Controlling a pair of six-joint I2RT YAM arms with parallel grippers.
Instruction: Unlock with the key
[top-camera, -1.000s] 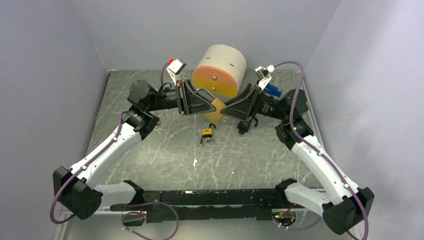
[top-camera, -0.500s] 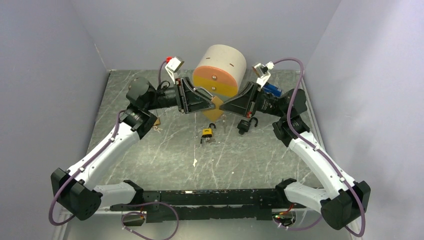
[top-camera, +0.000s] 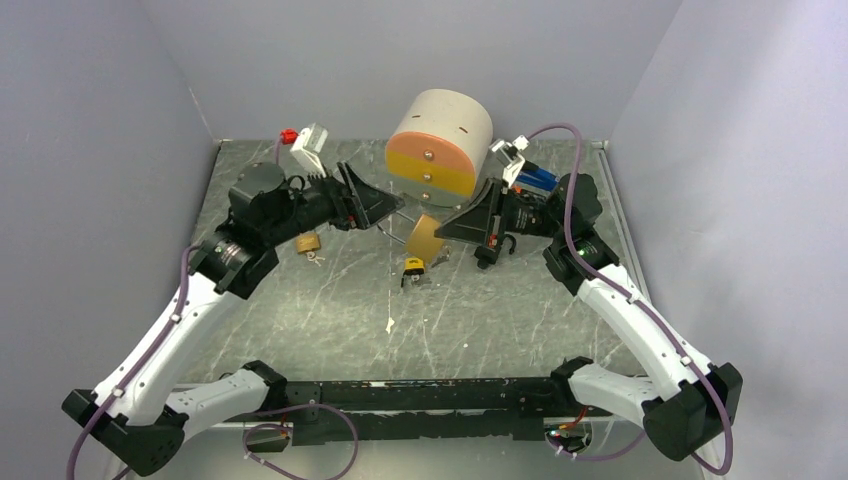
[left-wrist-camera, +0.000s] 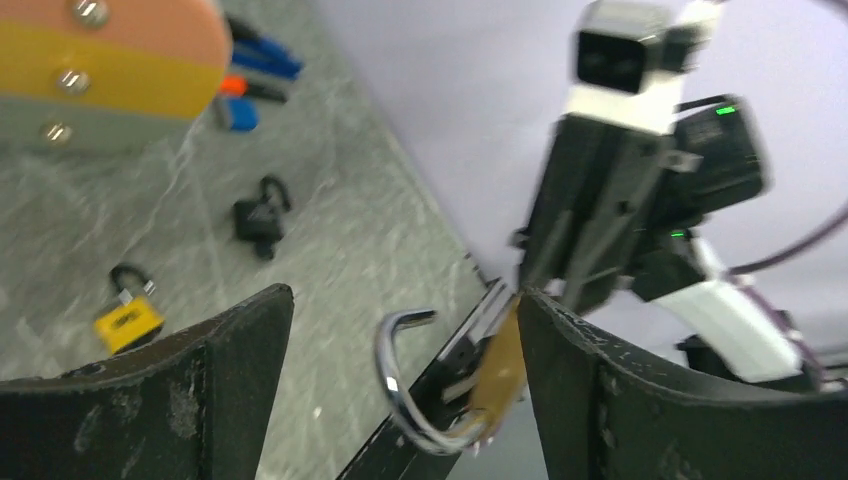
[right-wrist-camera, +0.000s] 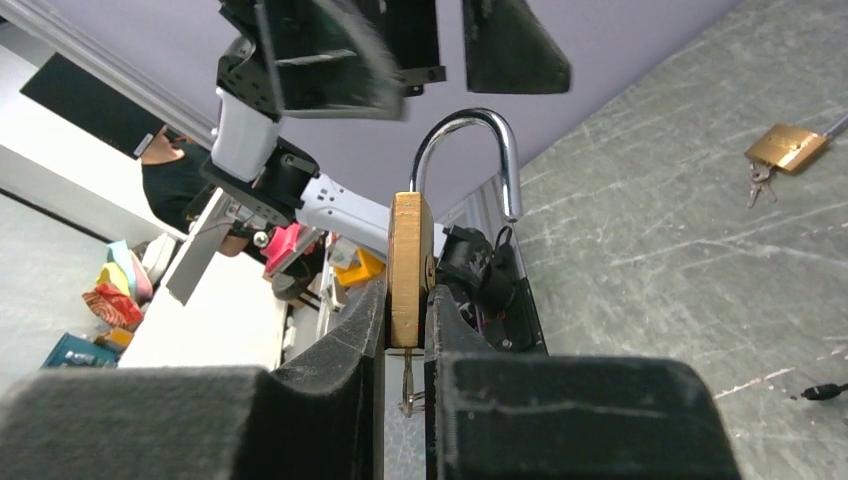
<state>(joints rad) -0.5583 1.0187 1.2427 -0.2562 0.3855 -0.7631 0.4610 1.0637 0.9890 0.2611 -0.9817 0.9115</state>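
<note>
Padlock (right-wrist-camera: 408, 240), the brass one, is held off the table (top-camera: 330, 320), edge-on between the right jaws. Its shackle (right-wrist-camera: 462, 118) is swung out with one leg free of the body, so I judge the unlocking done or all but done. On the left, the left gripper (left-wrist-camera: 403, 293) has its jaws spread wide and grips nothing. The padlock hangs just ahead of them, nearer their right-hand finger but apart from both, with the open shackle curving toward the gap. Further ahead of these jaws, down on the table, lie a yellow lock (left-wrist-camera: 128, 322) and a black lock (left-wrist-camera: 258, 215), both untouched. On the right, the right gripper (right-wrist-camera: 407, 287) has its jaws pressed tight on the flat faces of the brass body. The shackle rises above the fingertips. What looks like the key (right-wrist-camera: 408, 385) pokes out under the body, deep between the two fingers, though it is too small to be sure. The step in hand seems to be the handover of the lock from the left jaws to the right. The next move probably calls for the left jaws to take hold of the lock again so that the right jaws can let go. If the key must come out, the left jaws would have to narrow and reach in under the body, where the right fingers leave little room.
</note>
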